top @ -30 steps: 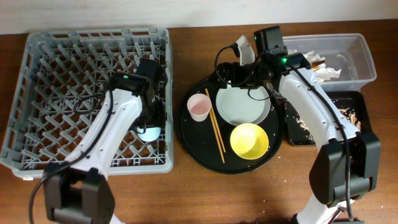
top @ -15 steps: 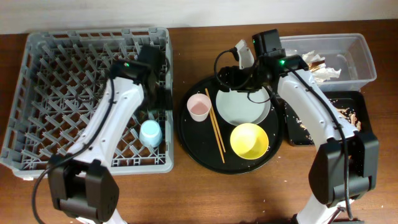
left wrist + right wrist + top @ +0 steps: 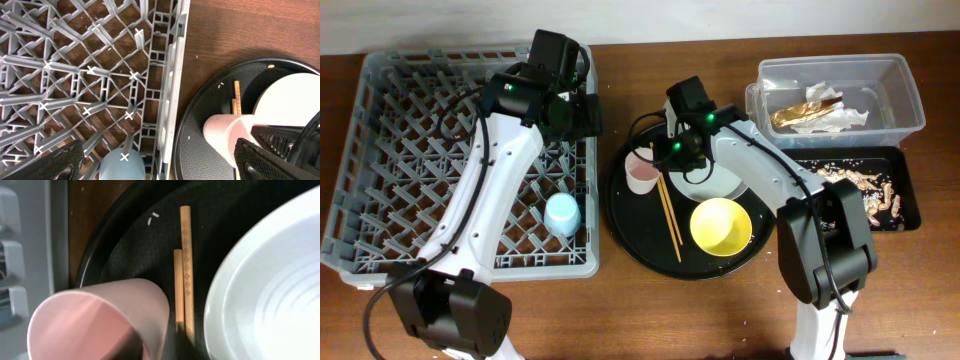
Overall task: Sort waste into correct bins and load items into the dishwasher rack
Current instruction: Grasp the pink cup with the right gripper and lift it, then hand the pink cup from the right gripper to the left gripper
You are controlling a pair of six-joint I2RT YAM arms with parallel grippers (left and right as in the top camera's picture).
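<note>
1 blue cup (image 3: 563,213) sits in the grey rack (image 3: 380,150). The round black tray (image 3: 632,215) holds the pink cup (image 3: 640,172), chopsticks (image 3: 667,205), plate (image 3: 705,185) and yellow bowl (image 3: 721,226). The left hand (image 3: 157,150) is wide open, empty. The right hand (image 3: 665,150) is by the pink cup; I cannot tell its grip.

Two cups: one pale pink cup (image 3: 640,172), one blue cup (image 3: 562,213). One yellow bowl (image 3: 721,226). One grey-white plate (image 3: 705,188). Two wooden chopsticks (image 3: 667,205), a single pair. One large round black tray (image 3: 630,215). One grey dishwasher rack (image 3: 470,52). Two bins: one clear plastic tub (image 3: 912,95), one shallow black rectangular tray (image 3: 912,218). One gold-brown foil wrapper (image 3: 800,115). Crumpled white paper (image 3: 845,117): at least two pieces, exact number hard to tell. Loose food scraps (image 3: 860,185): many small bits, too fine and scattered to count. Two robot arms: one left arm (image 3: 490,180), one right arm (image 3: 770,170).
</note>
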